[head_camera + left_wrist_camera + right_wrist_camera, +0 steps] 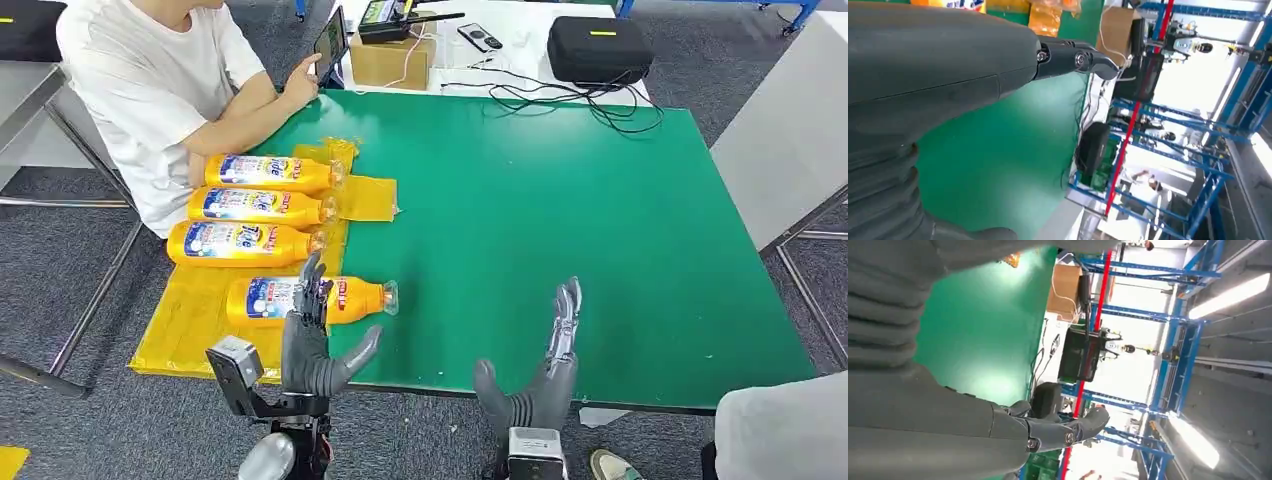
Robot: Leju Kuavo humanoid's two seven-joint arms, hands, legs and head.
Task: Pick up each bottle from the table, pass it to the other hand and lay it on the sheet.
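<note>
Both hands are raised at the near edge of the table [560,200], palms facing each other with a wide stretch of bare green surface between them. The left hand [312,345] is held open, fingers straight and thumb spread toward the middle, with nothing in it; its fingertips overlap the nearest bottle [310,299] in the head view, though contact cannot be told. The right hand [545,375] is likewise open and empty, fingers upright, well apart from every bottle. In the left wrist view the left hand [948,75] is seen above green table with its dark fingers extended.

Four orange bottles are laid on their sides on the yellow sheet [195,330], which covers the table's left near corner and hangs slightly over the near edge. The nearest bottle lies with its cap end off the sheet, over green surface. Beyond it the second bottle [245,243], third bottle [260,205] and fourth bottle [270,172] are lined up, caps pointing right.

A seated person [150,90] in a white shirt is placed at the left edge beside the far bottles, holding a tablet [330,45]. At the far edge a cardboard box [392,60], a black case [598,48] and loose cables [560,95] are set.
</note>
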